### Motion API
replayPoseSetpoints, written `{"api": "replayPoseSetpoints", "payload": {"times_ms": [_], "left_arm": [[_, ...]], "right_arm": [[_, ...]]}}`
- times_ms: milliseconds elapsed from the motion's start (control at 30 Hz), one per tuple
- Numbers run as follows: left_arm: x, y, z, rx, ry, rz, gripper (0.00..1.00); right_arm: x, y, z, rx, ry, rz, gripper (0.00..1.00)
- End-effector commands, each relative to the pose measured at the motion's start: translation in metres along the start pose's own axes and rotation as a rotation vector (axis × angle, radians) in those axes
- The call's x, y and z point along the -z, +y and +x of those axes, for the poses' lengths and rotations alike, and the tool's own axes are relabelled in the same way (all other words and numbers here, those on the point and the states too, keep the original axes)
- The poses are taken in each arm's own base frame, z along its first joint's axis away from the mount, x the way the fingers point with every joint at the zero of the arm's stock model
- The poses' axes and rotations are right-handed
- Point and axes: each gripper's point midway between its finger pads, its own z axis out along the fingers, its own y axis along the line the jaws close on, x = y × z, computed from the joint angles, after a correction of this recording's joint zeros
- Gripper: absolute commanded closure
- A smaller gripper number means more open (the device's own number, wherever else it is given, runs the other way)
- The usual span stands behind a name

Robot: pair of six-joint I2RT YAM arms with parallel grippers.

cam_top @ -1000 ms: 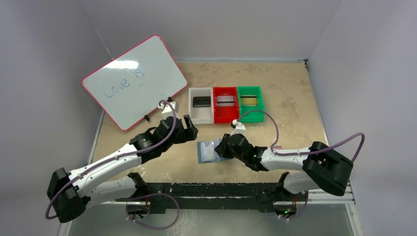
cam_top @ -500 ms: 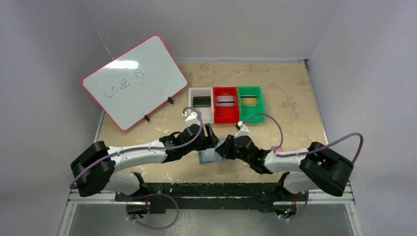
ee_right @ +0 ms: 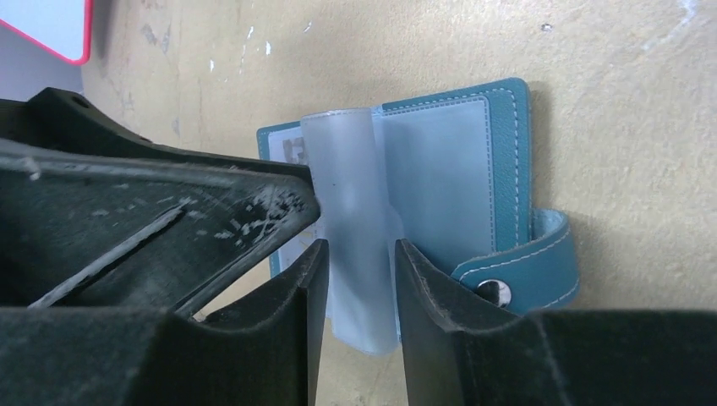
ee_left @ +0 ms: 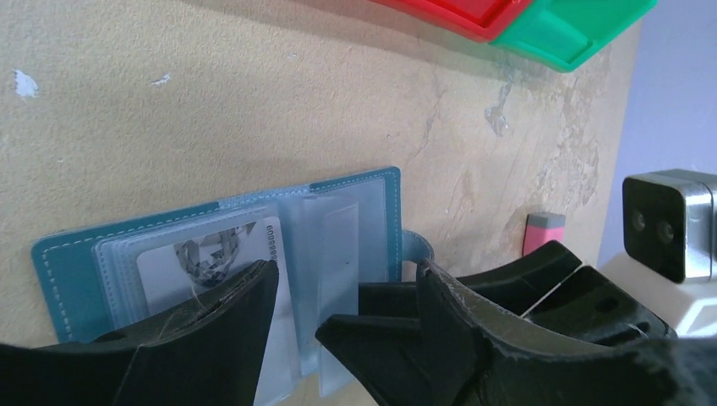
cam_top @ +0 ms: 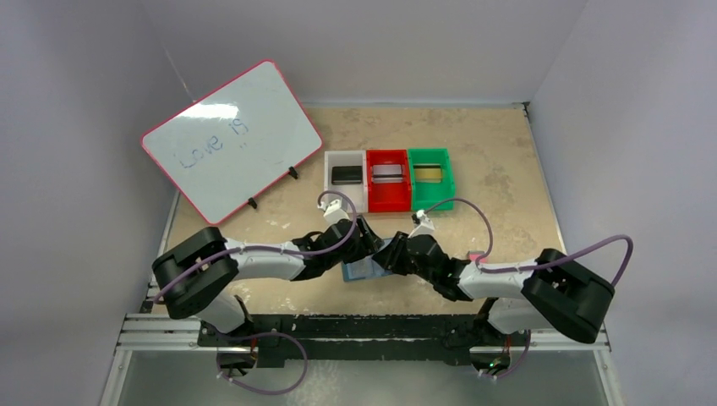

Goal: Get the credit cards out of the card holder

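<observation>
Now the left gripper (ee_left: 347, 279) has swung in, jaws apart and empty over the silvery card (ee_left: 203, 254), ready to pull; the right gripper (ee_right: 359, 254) straddles a clear sleeve (ee_right: 347, 169), grip unclear

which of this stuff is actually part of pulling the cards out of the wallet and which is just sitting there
Part of the job: card holder, open; light card still in its pocket; black card, silver card, gold card already out.
Just lying about: whiteboard; pink block; white bin, red bin, green bin, merely holding the removed cards.
</observation>
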Motion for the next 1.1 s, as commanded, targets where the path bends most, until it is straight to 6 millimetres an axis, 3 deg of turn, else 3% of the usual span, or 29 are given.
{"api": "replayPoseSetpoints", "payload": {"times_ms": [0, 333, 533, 767, 900, 1067], "left_arm": [[-0.010, -0.026, -0.009, 0.092, -0.052, 0.085, 0.41], [-0.022, -0.044, 0.001, 0.064, -0.007, 0.119, 0.51], [-0.028, -0.053, 0.011, 0.018, 0.026, 0.118, 0.57], [-0.035, -0.055, 0.019, -0.002, 0.053, 0.103, 0.56], [-0.021, -0.057, 0.000, -0.038, -0.007, 0.078, 0.54], [-0.002, -0.040, -0.035, -0.120, -0.136, -0.055, 0.50]], "right_arm": [[0.006, -0.010, -0.009, -0.054, -0.043, 0.066, 0.60], [0.036, -0.027, -0.027, -0.080, -0.102, 0.194, 0.52], [0.064, -0.019, -0.052, -0.091, -0.187, 0.182, 0.52], [0.088, -0.012, -0.075, -0.089, -0.272, 0.175, 0.56], [0.090, 0.000, -0.077, -0.081, -0.271, 0.116, 0.57], [0.085, 0.024, -0.077, -0.044, -0.251, 0.008, 0.59]]}}
